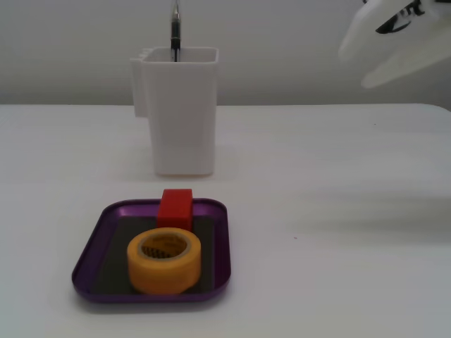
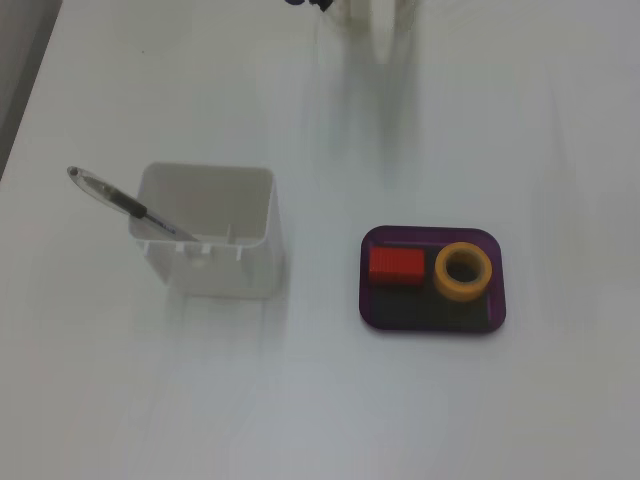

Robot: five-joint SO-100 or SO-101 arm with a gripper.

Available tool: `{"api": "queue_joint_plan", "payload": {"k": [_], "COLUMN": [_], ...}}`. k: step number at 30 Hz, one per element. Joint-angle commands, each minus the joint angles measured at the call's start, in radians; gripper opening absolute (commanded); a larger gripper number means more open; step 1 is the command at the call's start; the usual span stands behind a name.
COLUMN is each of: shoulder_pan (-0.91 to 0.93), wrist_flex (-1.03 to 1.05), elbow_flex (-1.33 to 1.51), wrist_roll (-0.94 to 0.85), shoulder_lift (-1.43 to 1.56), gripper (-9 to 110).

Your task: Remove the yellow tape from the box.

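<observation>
The yellow tape (image 1: 163,273) lies flat in the purple box (image 1: 86,255), at the front of its dark floor. In the other fixed view the tape (image 2: 441,272) sits in the right half of the box (image 2: 430,327). My gripper (image 1: 394,44) is a blurred white shape at the top right of a fixed view, high above the table and far from the box. It is too blurred to tell how the jaws stand. In the other fixed view only a blurred white part of the arm (image 2: 385,25) shows at the top edge.
A small red cube (image 1: 175,208) sits in the box behind the tape; in the other fixed view the cube (image 2: 397,266) is left of the tape. A tall white container (image 1: 180,113) holding a pen (image 1: 175,32) stands behind the box.
</observation>
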Motion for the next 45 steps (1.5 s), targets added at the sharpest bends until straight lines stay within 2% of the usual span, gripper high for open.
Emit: {"api": "queue_joint_plan", "payload": {"k": [1, 10, 21, 32, 45], "shoulder_pan": [-0.028, -0.118, -0.127, -0.130, -0.232], "wrist_flex": [0.078, 0.218, 0.264, 0.264, 0.249], "elbow_flex": [-0.272, -0.844, -1.315, -1.543, -1.563], "wrist_roll": [-0.074, -0.078, -0.077, -0.074, -0.075], "shoulder_lift": [-0.328, -0.937, -1.390, -1.663, -1.710], "gripper": [9, 9, 9, 9, 9]}}
